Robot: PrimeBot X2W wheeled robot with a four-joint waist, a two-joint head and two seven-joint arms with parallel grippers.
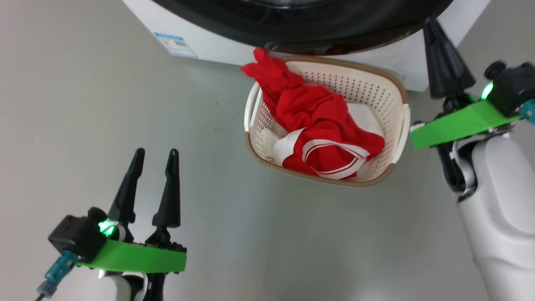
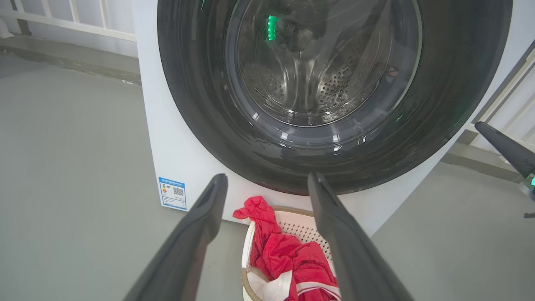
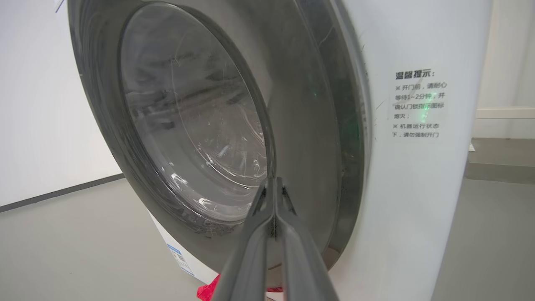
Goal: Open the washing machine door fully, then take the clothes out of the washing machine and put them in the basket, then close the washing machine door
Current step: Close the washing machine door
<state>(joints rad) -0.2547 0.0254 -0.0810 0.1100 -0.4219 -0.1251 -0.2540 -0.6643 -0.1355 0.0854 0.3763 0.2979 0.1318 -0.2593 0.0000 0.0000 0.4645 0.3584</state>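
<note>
Head view: basket [image 1: 359, 90] holding red clothes [image 1: 317, 121] near right gripper [image 1: 432, 25], clenched empty by closed washing machine door [image 1: 292, 16]; left gripper [image 1: 156, 154] released, well apart from basket.

We are looking at the basket [image 1: 355, 79] sitting on the floor [image 1: 125, 104] just before the washing machine [image 2: 167, 138], below the washing machine door [image 2: 439, 104]. The clothes [image 1: 313, 113] are lying in the basket, one end poking over its rim at the left corner nearest the machine. A label [image 1: 175, 44] is sitting low on the machine's front, left of the basket. We are holding our left gripper [image 1: 156, 151] well left of the basket and our right gripper [image 1: 431, 23] to its right, beside the door.
</note>
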